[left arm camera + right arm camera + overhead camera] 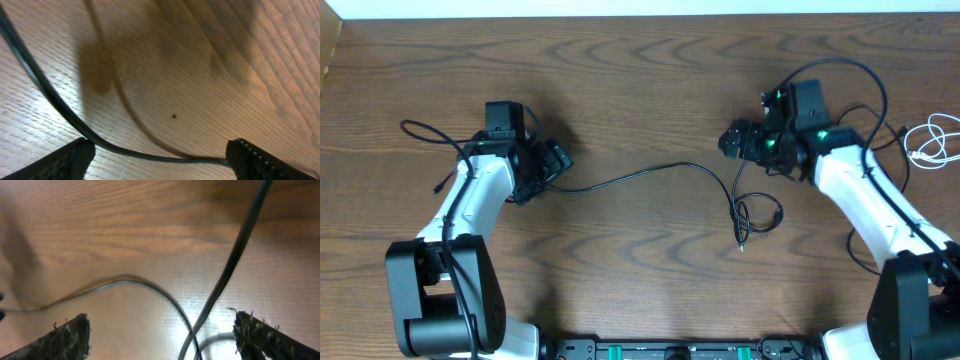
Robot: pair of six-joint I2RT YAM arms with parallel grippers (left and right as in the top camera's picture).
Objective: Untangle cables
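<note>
The left arm bends low over the left side of the table (640,80); its left gripper (552,165) points right, fingers spread wide; the black cable (660,170) passes between them and reaches one finger; the right gripper (735,140) hovers over the same cable, also spread, pinching nothing; the white cable (935,140) lies far right, well apart.

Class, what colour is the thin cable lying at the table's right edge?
White. The cable shows best overhead.

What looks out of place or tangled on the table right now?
The black cable crosses itself in a small loop near the middle of the table. The white cable lies bunched at the far right edge, apart from it. Nothing looks spilled or damaged.
</note>
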